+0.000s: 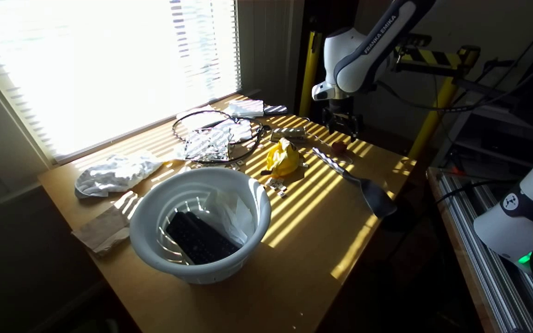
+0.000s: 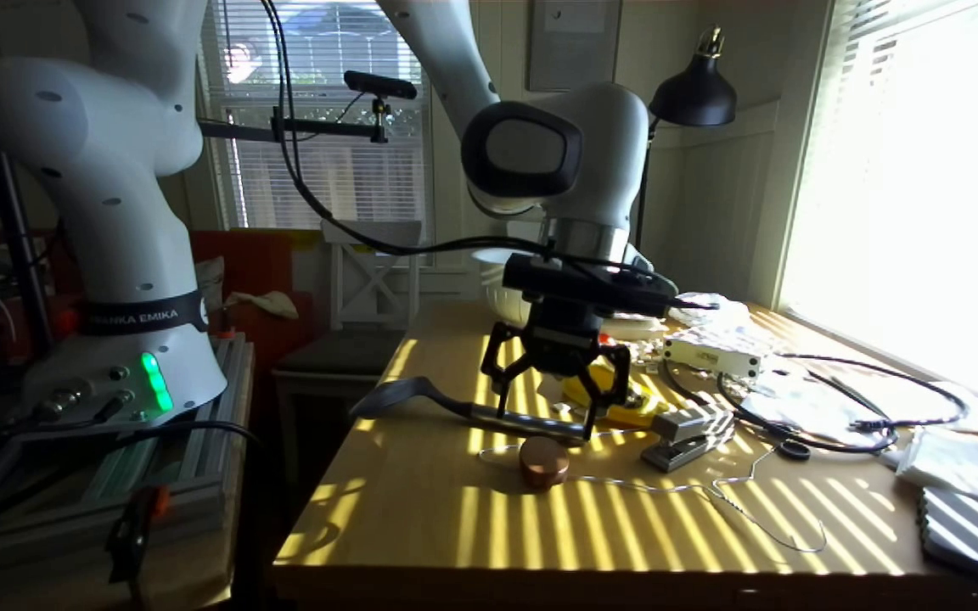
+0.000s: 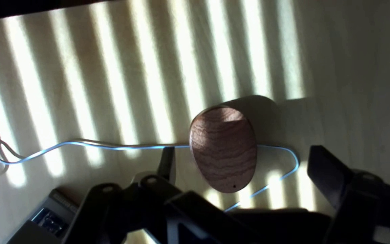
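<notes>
Reddish-brown and grained like wood, an oval block (image 3: 224, 149) is seen slightly below and right of the centre in the wrist view. It is met at left and right by a bent wire (image 3: 147, 147), apparently passed beneath it and perhaps pinned by its weight. The gripper (image 3: 244, 157) is spread wide, one fingertip being set on either side of the block; nothing is held, and the spread is presumably needed to clear the block's sides. In an exterior view, the block is placed at lower centre on the table (image 2: 387, 522), near a spoon-like utensil (image 2: 480, 414); farther right, a stapler-like device (image 2: 693, 420) is supported by its flat base. In an exterior view, dark articles (image 1: 201, 238) left of lower centre are gathered by the walls of a white bowl (image 1: 220, 273). In both exterior views, the block is found below the gripper, no contact being apparent.
</notes>
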Available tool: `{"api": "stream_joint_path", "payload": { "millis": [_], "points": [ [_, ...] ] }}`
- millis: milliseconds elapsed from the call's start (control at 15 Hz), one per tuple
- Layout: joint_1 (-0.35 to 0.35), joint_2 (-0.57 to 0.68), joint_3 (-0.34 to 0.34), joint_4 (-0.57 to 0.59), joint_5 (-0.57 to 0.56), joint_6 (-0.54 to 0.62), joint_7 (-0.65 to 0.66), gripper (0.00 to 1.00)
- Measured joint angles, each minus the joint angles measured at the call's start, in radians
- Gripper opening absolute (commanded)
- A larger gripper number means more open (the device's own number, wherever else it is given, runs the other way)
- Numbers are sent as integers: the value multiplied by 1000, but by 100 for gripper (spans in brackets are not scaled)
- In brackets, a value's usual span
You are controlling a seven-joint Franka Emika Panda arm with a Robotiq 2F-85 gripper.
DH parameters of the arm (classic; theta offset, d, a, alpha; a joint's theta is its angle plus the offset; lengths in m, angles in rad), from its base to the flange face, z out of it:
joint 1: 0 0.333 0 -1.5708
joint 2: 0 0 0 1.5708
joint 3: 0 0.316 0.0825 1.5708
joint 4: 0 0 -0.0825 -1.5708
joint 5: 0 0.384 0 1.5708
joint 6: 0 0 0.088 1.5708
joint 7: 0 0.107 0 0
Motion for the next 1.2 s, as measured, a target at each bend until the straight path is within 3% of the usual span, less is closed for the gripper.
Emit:
{"api": "stream_joint_path", "payload": {
  "millis": [733,1200],
  "points": [
    [0,17,3,-104,-55,261,133,100],
    [-8,32,3,-113,-61,282,153,100]
  ]
}}
